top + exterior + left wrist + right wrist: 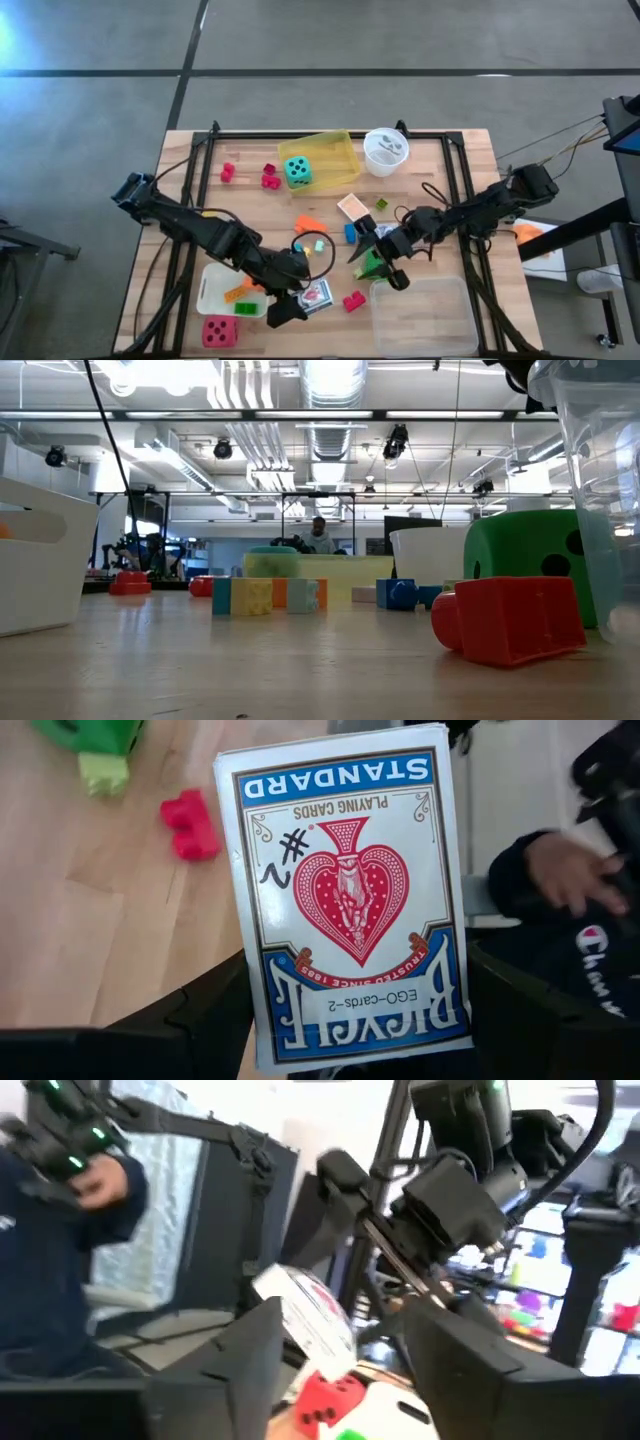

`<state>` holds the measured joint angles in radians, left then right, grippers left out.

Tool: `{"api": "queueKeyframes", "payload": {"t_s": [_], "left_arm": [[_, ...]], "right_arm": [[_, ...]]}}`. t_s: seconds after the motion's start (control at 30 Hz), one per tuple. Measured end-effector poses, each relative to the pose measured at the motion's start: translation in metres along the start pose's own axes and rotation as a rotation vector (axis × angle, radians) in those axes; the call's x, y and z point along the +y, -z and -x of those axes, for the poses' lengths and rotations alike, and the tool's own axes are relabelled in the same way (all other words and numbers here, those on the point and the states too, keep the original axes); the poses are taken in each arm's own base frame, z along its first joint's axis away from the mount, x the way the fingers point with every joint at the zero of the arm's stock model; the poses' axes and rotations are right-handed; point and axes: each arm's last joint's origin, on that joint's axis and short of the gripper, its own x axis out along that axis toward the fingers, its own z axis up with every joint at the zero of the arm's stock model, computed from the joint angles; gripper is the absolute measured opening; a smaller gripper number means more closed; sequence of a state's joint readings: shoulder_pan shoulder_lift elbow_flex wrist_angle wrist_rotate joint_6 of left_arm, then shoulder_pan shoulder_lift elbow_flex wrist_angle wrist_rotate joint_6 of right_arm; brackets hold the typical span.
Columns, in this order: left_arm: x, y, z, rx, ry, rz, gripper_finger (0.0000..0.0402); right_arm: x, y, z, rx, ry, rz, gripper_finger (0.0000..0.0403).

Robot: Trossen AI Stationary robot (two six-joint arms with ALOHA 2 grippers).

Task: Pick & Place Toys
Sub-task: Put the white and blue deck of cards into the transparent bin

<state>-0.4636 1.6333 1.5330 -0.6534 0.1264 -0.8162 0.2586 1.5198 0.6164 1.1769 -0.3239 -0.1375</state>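
Observation:
My left gripper (298, 306) is shut on a pack of playing cards (345, 890) near the table's front, right of the white tray (212, 285). The pack also shows in the high view (318, 294) and the right wrist view (308, 1316). My right gripper (383, 266) is open and hovers over the green die (371, 267), which rests on the table (525, 560). A red block (510, 618) lies in front of the die. The teal die (297, 172) sits in the yellow tray (335, 148). The red die (220, 330) sits at the front left. My left gripper pinches the pack's two long narrow sides between its two fingers (205, 1010), near the end printed "Bicycle" (350, 1010). The printed face is turned toward the wrist camera. The right wrist view shows the pack tilted and lifted clear of the table.
The white tray holds orange and green blocks (240, 292). A clear tray (425, 318) stands at the front right and a round white cup (385, 150) at the back. Loose blocks (268, 178) and a card (352, 207) are scattered mid-table. A person (560, 880) is beyond the table.

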Motion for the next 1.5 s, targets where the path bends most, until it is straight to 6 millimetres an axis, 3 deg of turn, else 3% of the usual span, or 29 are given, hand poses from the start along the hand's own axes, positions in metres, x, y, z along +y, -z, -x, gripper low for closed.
{"api": "queueKeyframes", "payload": {"t_s": [0.2, 0.53, 1.03, 1.2, 1.5], "left_arm": [[0.006, -0.013, 0.006, -0.054, 0.022, 0.017, 0.0289], [0.008, -0.018, 0.009, -0.043, 0.069, 0.021, 0.0289], [0.009, -0.026, 0.010, -0.058, 0.118, 0.027, 0.0289], [0.009, -0.025, 0.010, -0.050, 0.125, 0.026, 0.0289], [0.009, -0.024, 0.010, -0.029, 0.138, 0.029, 0.0289]], "right_arm": [[0.001, 0.009, -0.020, 0.121, 0.076, 0.145, 0.0254], [0.021, -0.003, -0.043, 0.205, 0.169, 0.372, 0.0260], [0.021, -0.010, -0.065, 0.258, 0.150, 0.381, 0.0259], [0.019, -0.012, -0.075, 0.285, 0.136, 0.381, 0.0212], [0.019, -0.016, -0.081, 0.332, 0.097, 0.383, 0.0062]]}}
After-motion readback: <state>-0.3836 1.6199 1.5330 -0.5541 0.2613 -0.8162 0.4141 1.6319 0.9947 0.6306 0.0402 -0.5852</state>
